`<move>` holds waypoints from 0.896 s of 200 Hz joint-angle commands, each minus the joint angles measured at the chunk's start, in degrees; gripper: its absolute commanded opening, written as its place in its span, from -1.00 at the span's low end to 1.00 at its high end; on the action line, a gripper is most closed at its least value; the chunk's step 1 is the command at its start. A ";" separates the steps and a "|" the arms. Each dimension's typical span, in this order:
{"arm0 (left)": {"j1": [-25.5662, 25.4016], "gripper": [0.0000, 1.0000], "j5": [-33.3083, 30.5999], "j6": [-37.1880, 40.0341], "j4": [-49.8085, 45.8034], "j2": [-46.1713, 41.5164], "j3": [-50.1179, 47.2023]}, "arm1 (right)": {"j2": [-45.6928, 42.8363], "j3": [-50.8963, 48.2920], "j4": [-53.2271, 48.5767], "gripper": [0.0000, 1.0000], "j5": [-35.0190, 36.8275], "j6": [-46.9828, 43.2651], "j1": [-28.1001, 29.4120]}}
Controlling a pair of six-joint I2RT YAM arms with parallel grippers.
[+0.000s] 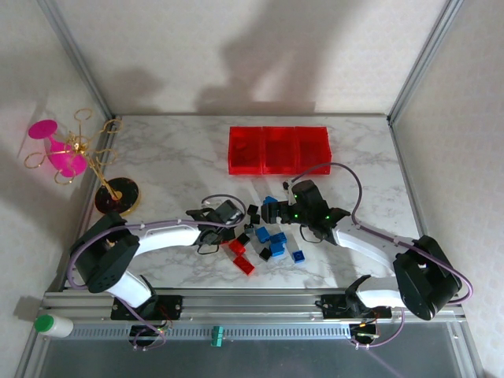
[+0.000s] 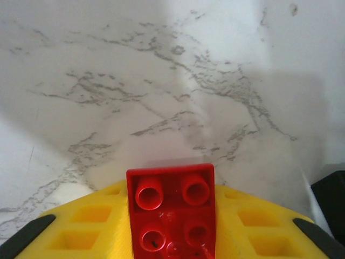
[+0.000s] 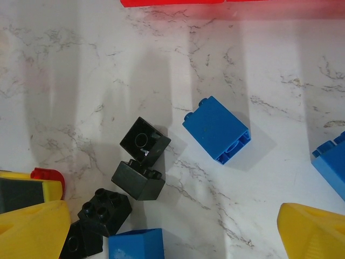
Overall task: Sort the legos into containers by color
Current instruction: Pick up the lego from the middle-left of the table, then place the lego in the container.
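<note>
While the left jaws are clenched on a red lego, a four-stud brick seated studs-up between their yellow fingers, the right jaws stand released and wide with nothing gripped. Whether the red brick is lifted off the bench I cannot tell.

From above, the left arm reaches across the marble bench to the left edge of the loose legos. The right arm comes in from the other side, its jaws over the far part of the same pile. The pile lies mid-bench, toward the front: red bricks on its left, blue ones in the centre and right, small black ones among them.

Under the right wrist a blue brick lies on its side, just beside a cluster of black bricks. Another blue brick lies at the lower edge, between the parted yellow fingertips.

The containers, three joined red bins in a row, stand beyond the pile toward the back of the bench, apart from the bricks. At far left a gilt rack on a black disc carries pink glassware.
</note>
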 commanded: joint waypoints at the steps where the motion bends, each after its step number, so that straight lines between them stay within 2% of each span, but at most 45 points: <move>1: 0.28 -0.54 -4.19 1.75 -1.50 -2.31 3.34 | -0.18 1.14 1.09 0.98 -0.67 1.88 -0.36; 51: 3.73 -0.58 -9.19 8.10 -4.42 -3.48 12.11 | -1.43 2.42 0.26 0.98 -1.56 3.67 -2.88; 84: 7.62 -0.59 -9.70 12.94 -1.57 -1.71 19.15 | -1.72 2.43 1.08 0.98 -2.56 5.53 -5.49; 132: 11.89 -0.60 -8.13 17.89 3.26 7.91 31.37 | -1.97 3.37 3.48 0.98 -1.32 5.38 -7.06; 179: 13.79 -0.62 -8.32 21.52 4.82 21.99 44.37 | -0.75 4.17 6.05 0.98 -1.53 6.21 -8.63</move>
